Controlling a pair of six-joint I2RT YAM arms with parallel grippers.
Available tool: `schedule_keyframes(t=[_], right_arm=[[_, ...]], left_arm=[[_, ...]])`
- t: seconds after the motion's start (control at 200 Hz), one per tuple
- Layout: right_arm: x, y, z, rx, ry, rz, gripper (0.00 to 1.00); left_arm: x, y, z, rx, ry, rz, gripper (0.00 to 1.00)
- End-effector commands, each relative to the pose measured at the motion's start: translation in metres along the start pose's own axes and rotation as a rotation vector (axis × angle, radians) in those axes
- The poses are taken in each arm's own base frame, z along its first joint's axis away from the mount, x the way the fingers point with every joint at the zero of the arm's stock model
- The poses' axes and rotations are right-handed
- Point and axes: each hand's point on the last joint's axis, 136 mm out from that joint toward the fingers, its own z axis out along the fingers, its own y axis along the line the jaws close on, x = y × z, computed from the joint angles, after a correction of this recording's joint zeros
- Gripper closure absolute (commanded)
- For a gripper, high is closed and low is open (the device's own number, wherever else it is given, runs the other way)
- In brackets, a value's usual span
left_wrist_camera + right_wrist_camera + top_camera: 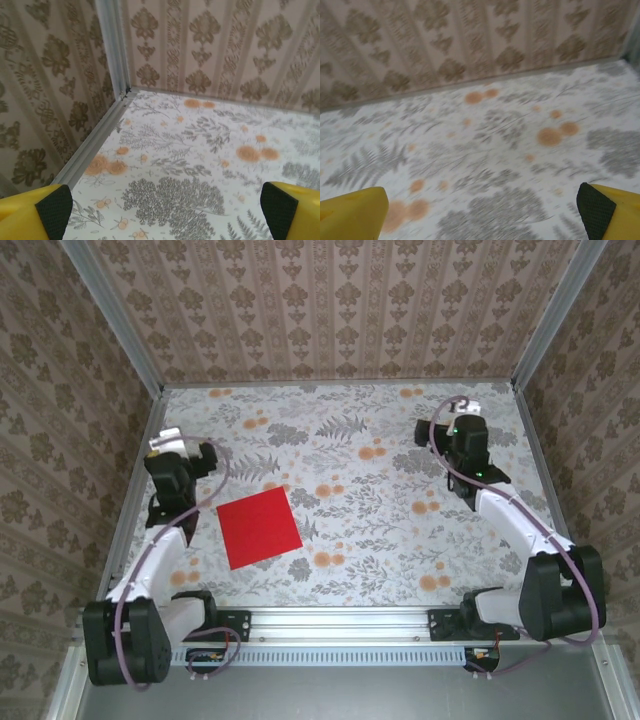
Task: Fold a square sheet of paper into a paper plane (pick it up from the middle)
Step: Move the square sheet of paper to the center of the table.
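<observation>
Inspector: Top external shows the square sheet of paper flat and unfolded on the table, near the left gripper. Both grippers stand with jaws wide, holding nothing.

Operator: Approach?

Inspector: Descend over the sheet's middle and pinch lightly. The left wall sits close; the right gripper is well apart, with open table between.

Bright, soft, even light in the top view; the table looks pale, slightly washed out; only faint shadows lie beside the arms; the paper shows flat, saturated red; left wrist view is fairly sharp, softer at its bottom corners; right wrist view is blurred throughout.
</observation>
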Motion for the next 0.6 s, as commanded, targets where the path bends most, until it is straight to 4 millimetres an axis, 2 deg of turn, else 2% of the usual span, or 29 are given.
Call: schedule_keyframes(t=[0.0, 0.095, 0.12, 0.195, 0.37, 0.505, 0.595], right_arm=[[0.042, 0.046, -0.009, -0.076, 0.199, -0.020, 0.00], [0.053, 0.103, -0.018, -0.152, 0.230, -0.150, 0.00], [0.066, 0.118, -0.016, -0.158, 0.256, -0.205, 0.00], [0.082, 0.155, -0.021, -0.187, 0.280, -0.307, 0.00], [0.138, 0.248, -0.041, -0.324, 0.336, -0.543, 0.00], [0.182, 0.303, -0.062, -0.454, 0.390, -0.687, 0.00], [0.216, 0.328, -0.075, -0.544, 0.473, -0.758, 0.00]], left_arm=[[0.020, 0.017, -0.020, -0.110, 0.225, -0.115, 0.00], [0.008, 0.014, -0.029, -0.108, 0.279, -0.134, 0.00], [0.004, 0.015, -0.031, -0.111, 0.281, -0.144, 0.00], [-0.002, 0.013, -0.036, -0.098, 0.315, -0.166, 0.00], [-0.014, 0.005, -0.041, -0.029, 0.340, -0.185, 0.00], [-0.014, 0.009, -0.041, -0.031, 0.368, -0.188, 0.00], [-0.012, 0.013, -0.042, -0.036, 0.375, -0.191, 0.00]])
